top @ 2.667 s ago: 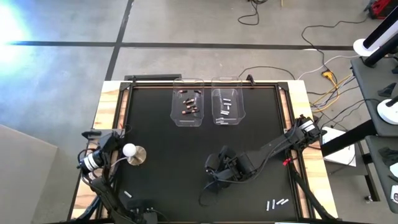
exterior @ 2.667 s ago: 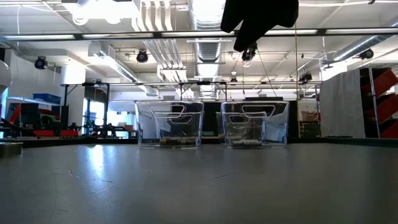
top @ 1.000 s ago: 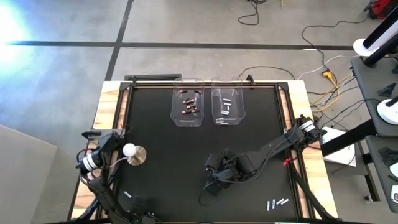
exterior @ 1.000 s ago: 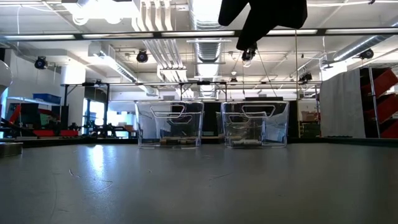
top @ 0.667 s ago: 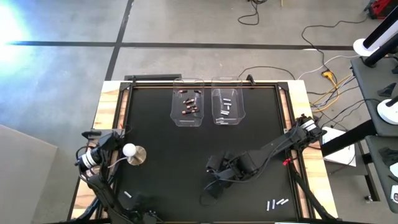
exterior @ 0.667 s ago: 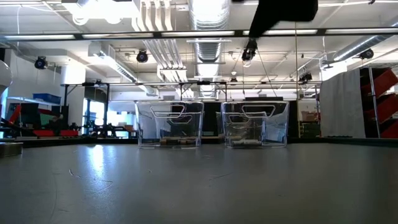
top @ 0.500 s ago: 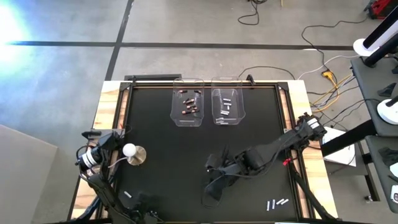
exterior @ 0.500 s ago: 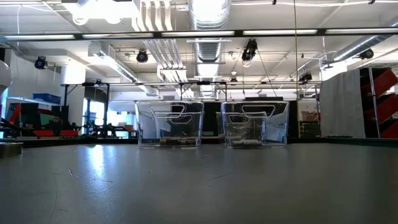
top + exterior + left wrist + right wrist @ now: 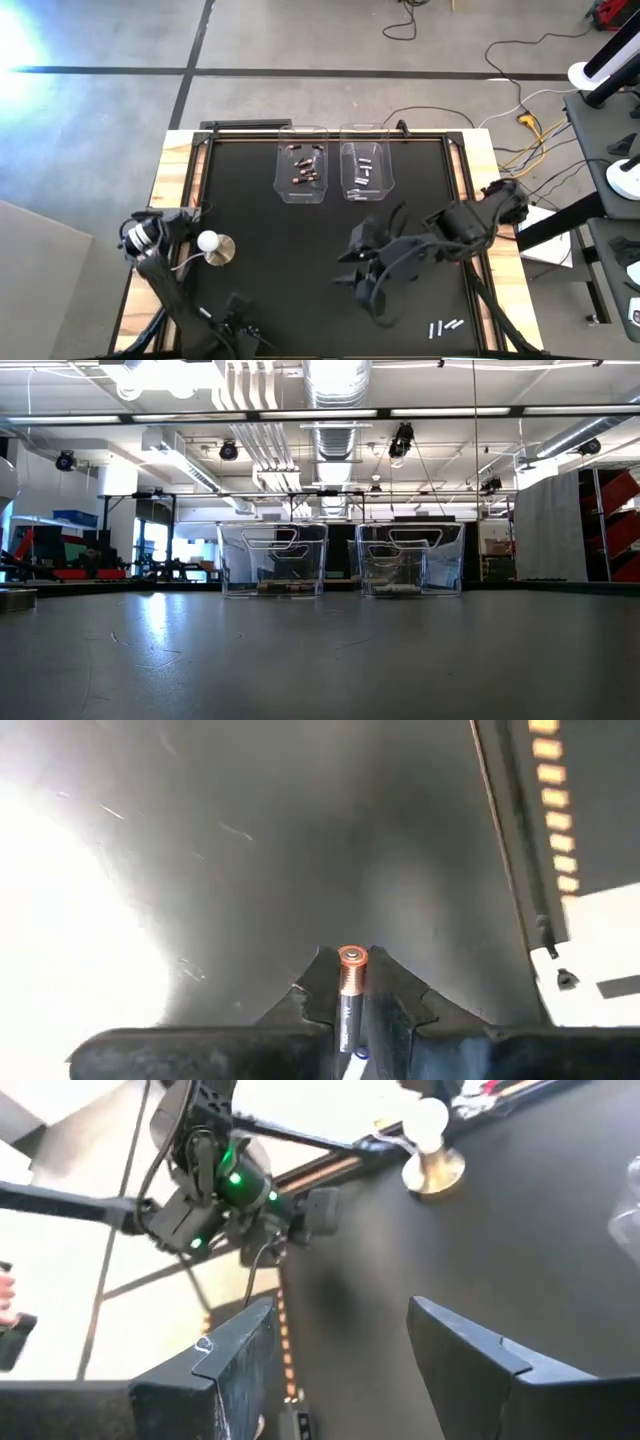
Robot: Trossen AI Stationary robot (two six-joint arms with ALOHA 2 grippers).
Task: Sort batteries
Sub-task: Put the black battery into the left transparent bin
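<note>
Gripping one dark battery (image 9: 349,988) w/ copper tip, left gripper (image 9: 345,982) clamped tight on it, tip poking out past the fingers (image 9: 318,988), over black table (image 9: 260,240) near front-left corner, per left wrist view. In high view, left gripper (image 9: 232,318) low at front edge, mostly hidden, arm running back toward the left rim by white round-based knob (image 9: 209,242). Hovering mid-table, right gripper (image 9: 368,285) w/ jaws spread wide, nothing between them; right wrist view shows both fingers (image 9: 235,1370) apart w/ bare black mat in the gap, knob (image 9: 428,1148) farther off and left arm's lit wrist beyond. Sitting at far edge, side by side, two clear bins: left bin (image 9: 302,172) w/ dark copper-tinted batteries (image 9: 305,166), right bin (image 9: 367,172) w/ silvery-white batteries (image 9: 363,170). Lying loose near front-right corner, a few silvery batteries (image 9: 445,326), close together, well apart from both grippers. Small red object (image 9: 459,261) at right rim, beside right arm. Low view: both bins (image 9: 272,560) upright across the table, contents too dim to tell apart, no arm in shot. Person's hand at edge of right wrist view, away from table.
</note>
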